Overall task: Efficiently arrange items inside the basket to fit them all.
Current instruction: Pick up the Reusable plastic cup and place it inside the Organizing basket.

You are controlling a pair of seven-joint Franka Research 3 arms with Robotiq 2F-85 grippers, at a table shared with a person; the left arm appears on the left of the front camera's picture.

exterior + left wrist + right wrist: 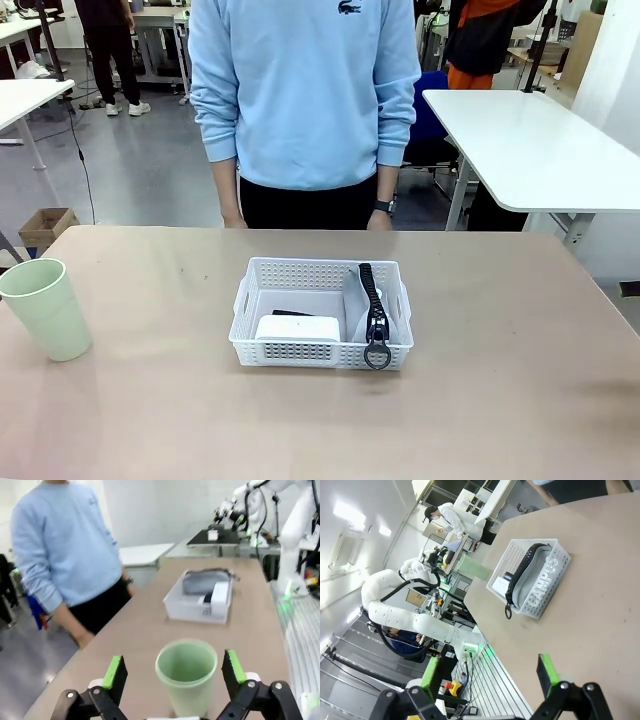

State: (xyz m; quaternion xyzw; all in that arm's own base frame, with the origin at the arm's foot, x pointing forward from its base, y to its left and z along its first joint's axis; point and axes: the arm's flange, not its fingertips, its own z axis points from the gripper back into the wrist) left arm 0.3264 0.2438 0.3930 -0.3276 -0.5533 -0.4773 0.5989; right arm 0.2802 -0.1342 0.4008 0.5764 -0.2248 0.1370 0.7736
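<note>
While case (372, 300) lies in basket (300, 266), left pincer (172, 666) spread facing cup (186, 677); right pincer (488, 667) spread.

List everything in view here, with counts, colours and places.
basket: one, white lattice, mid-table
grey case: one, grey with black zipper, on edge in the basket's right side
white box: one, white, basket's front left
stapler: one, black, mostly hidden behind the white box
cup: one, pale green, upright at the table's left, outside the basket
table: one, beige
person: one, light blue sweatshirt, far side
left hand: black, green pads, open, facing the cup
right hand: black, green pads, open, over the table
</note>
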